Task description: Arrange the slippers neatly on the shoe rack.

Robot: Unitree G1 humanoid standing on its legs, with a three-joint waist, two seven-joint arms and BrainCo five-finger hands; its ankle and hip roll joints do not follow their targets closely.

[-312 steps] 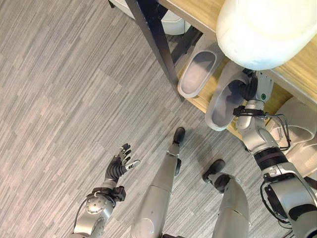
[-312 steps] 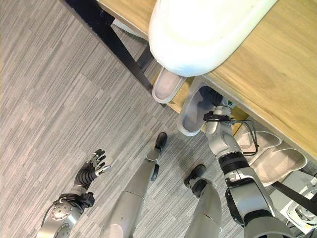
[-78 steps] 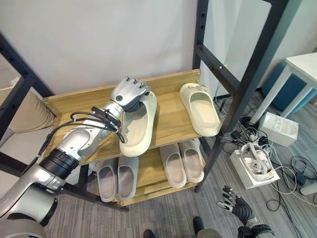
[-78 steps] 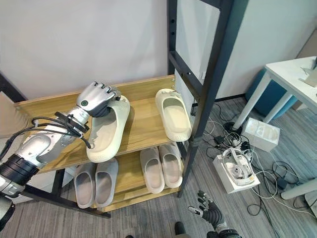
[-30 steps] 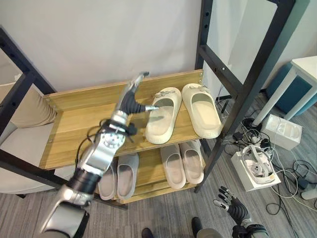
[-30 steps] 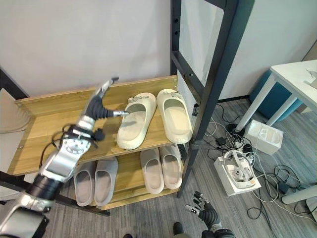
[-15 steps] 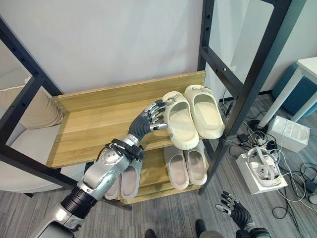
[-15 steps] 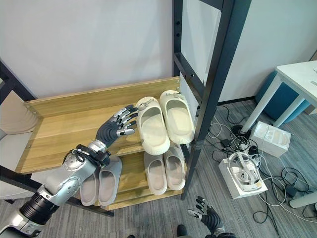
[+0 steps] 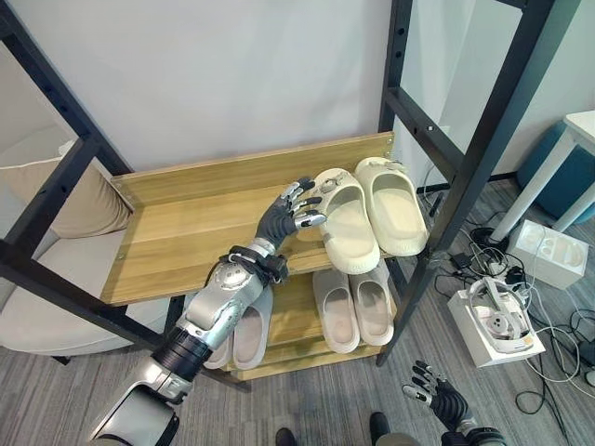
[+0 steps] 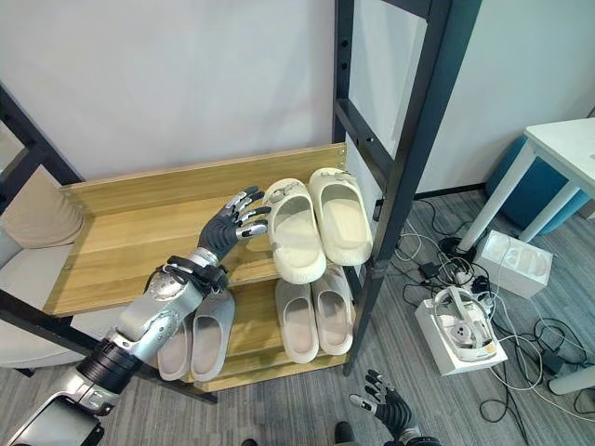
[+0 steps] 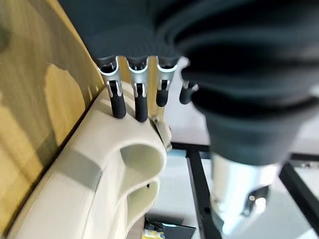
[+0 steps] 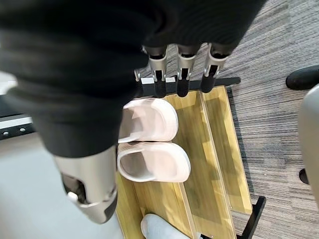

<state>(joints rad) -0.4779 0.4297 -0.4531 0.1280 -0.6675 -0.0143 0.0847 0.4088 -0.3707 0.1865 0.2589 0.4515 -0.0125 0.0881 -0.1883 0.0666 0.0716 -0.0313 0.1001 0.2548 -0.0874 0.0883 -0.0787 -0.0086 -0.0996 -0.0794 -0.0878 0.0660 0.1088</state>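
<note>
Two cream slippers lie side by side at the right end of the rack's upper wooden shelf point(image 9: 177, 242). The left cream slipper point(image 9: 346, 226) juts a little over the front edge, and the right cream slipper point(image 9: 395, 206) lies against the black post. My left hand point(image 9: 290, 212) is open, its straight fingers point(image 11: 118, 102) resting on the left slipper's point(image 11: 94, 174) outer side near its strap. My right hand point(image 9: 437, 402) hangs open low over the floor. A grey pair point(image 9: 237, 325) and a pale pair point(image 9: 353, 302) sit on the lower shelf.
Black rack posts point(image 9: 469, 158) frame the shelves. A beige cushion point(image 9: 65, 190) lies to the left. On the floor to the right are an open white box with a headset point(image 9: 497, 321), another white box point(image 9: 548, 253) and cables. The shelf's left half is bare wood.
My left hand has pushed the left cream slipper rightwards and turned it from slanting to lying straight along the other one. The view has shifted slightly.
</note>
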